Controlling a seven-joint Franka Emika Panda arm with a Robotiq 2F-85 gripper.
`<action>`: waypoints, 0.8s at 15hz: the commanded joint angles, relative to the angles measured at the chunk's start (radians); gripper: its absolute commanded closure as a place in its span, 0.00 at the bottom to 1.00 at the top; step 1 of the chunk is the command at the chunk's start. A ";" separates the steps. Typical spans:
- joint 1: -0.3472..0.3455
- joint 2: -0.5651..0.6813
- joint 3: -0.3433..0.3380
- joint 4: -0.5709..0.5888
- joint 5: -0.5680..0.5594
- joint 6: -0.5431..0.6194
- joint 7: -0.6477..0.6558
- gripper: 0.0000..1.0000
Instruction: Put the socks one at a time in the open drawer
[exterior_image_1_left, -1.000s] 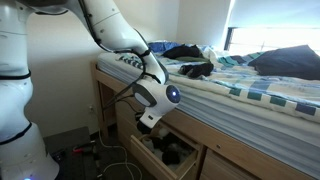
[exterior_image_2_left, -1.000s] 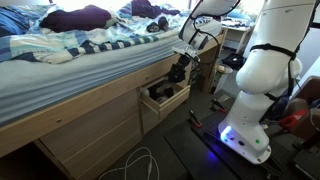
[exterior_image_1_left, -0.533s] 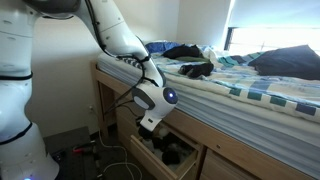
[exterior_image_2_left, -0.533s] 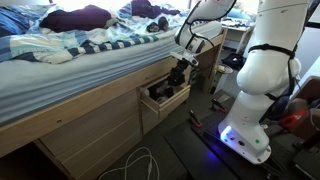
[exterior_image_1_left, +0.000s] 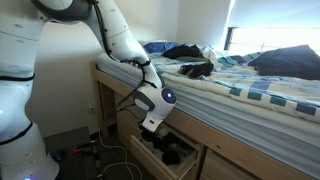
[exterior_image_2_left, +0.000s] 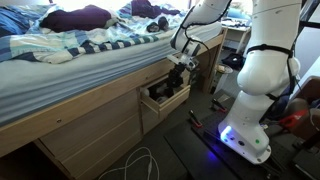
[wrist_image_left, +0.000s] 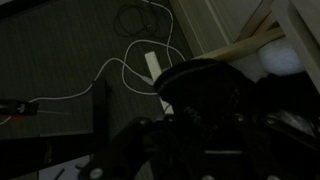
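One sock to drawer: the sock (wrist_image_left: 200, 90) hangs at the gripper (exterior_image_1_left: 152, 126), and the drawer (exterior_image_1_left: 140, 155) lies straight below it, so the drop looks like a short way down, not sideways.
Drawer: pulled out from under the bed (exterior_image_1_left: 250, 95), open at the top; its long side runs along the bed frame, its short side reaches out toward the floor.
Gripper over drawer: in both exterior views it sits above the end of the drawer nearer the robot's base, inside the rim line, just clear of the contents (exterior_image_2_left: 178, 72).
Arm: only one on this rig; it reaches down past the mattress edge with the wrist tipped toward the drawer.
Jaws: drawn in most of the way and clamped on the sock, as far as the dim wrist view shows; a dark rounded bulk fills the space between them.
Touching: nothing but the sock, I judge; no contact with the drawer wall can be seen.
Stowed socks: dark pieces (exterior_image_1_left: 172, 152) already lie in the drawer, toward its middle.
Bed socks: at least one black piece (exterior_image_1_left: 196, 69) waits on the bedding, well apart from the gripper.
Floor: a white cable (wrist_image_left: 125, 68) loops beside the drawer, under the wrist.
Next move, judged: let the jaws part here, perhaps a little lower, so the sock falls inside the rim.
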 joint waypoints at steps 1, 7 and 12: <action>0.005 0.035 0.012 0.029 0.032 0.036 0.009 0.93; 0.009 0.077 0.019 0.053 0.050 0.104 0.004 0.93; 0.012 0.100 0.021 0.073 0.065 0.119 0.002 0.93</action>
